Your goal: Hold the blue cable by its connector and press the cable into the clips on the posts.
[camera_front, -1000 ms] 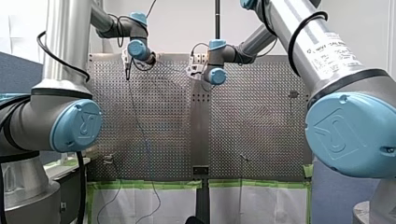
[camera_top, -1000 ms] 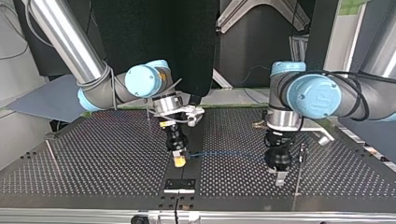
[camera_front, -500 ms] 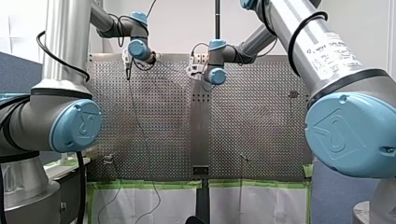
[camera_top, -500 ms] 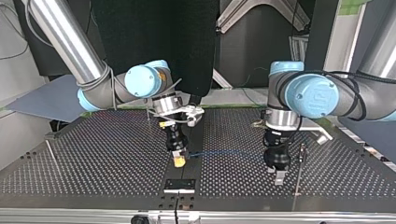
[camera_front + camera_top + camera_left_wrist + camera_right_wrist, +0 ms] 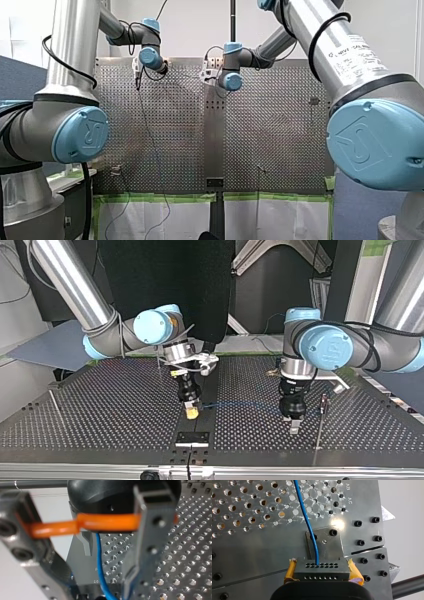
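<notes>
Displacement of my left gripper toward the top view's left over the last second, away from the thin post and nearer my right gripper. Gap to the post wider than before. Shorter run of blue cable between my left gripper and the connector in my right. In the front view, matching drift of my left arm's wrist toward the view's right and slightly lower.
</notes>
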Available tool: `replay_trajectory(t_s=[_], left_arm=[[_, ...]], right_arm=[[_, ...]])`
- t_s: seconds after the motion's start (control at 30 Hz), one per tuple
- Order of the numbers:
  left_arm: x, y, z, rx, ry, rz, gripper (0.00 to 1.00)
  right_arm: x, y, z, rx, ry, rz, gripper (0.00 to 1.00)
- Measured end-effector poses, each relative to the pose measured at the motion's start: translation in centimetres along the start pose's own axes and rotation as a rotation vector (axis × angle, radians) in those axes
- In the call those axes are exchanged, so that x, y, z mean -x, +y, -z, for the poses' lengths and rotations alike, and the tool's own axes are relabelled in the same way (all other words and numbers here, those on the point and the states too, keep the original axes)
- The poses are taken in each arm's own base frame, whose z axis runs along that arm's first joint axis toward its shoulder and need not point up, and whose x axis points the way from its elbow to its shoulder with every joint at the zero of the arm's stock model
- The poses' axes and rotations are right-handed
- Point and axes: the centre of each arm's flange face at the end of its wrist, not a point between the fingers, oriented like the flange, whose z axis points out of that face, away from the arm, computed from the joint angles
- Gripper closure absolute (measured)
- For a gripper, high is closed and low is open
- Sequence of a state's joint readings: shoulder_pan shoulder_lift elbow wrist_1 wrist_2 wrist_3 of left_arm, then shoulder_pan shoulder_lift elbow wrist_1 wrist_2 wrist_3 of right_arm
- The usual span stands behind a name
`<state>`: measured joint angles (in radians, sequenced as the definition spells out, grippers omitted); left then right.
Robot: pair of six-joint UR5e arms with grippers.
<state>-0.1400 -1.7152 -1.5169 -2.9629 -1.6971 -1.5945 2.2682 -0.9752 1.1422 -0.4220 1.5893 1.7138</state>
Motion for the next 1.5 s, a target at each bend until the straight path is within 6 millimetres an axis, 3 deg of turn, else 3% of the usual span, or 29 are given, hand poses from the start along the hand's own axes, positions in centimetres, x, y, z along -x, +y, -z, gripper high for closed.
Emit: replay_trajectory(t_s=[0.13,0.17,0.2,0.27,0.3,0.33,0.37,0.87,1.33,1.37,1.4,1.47,1.5], left_arm=[[0.0,0.0,0.0,0.000,0.000,-0.001,0.02],[0.0,0.0,0.0,0.001,-0.001,-0.001,0.16],[0.0,0.0,0.0,0.001,0.000,-0.002,0.16],[-0.1,0.0,0.0,0.004,0.000,-0.004,0.59],[-0.1,0.1,0.0,0.008,0.001,-0.005,0.59],[-0.1,0.1,0.0,0.014,0.002,-0.006,0.91],[-0.1,0.1,0.1,0.019,0.002,-0.008,1.00],[-0.2,0.1,0.6,0.091,0.017,-0.046,1.00],[-0.2,-0.8,0.8,0.052,0.019,-0.015,1.00],[-0.2,-0.8,0.8,0.050,0.019,-0.014,0.87],[-0.2,-0.8,0.8,0.049,0.019,-0.013,0.87],[-0.3,-0.9,0.9,0.048,0.021,-0.012,0.64],[-0.3,-0.9,0.9,0.047,0.022,-0.012,0.64]], right_arm=[[0.0,0.0,0.0,-0.001,0.000,0.001,1.00],[0.0,0.0,0.0,0.000,0.000,0.001,1.00],[0.0,0.0,0.0,0.000,-0.001,0.001,1.00],[0.0,0.0,0.0,0.000,0.000,0.001,1.00],[0.0,0.0,0.0,0.000,0.000,0.001,1.00],[0.0,0.0,0.0,-0.001,0.000,0.001,1.00],[0.0,-0.1,0.0,-0.001,-0.001,0.001,1.00],[0.0,-0.1,0.0,-0.001,-0.002,0.003,1.00],[0.1,0.2,0.1,0.005,-0.005,0.005,1.00],[0.2,0.3,0.1,0.007,-0.006,0.005,1.00],[0.2,0.4,0.1,0.009,-0.007,0.006,1.00],[0.3,0.7,0.1,0.014,-0.009,0.007,1.00],[0.4,0.8,0.1,0.015,-0.009,0.007,1.00]])
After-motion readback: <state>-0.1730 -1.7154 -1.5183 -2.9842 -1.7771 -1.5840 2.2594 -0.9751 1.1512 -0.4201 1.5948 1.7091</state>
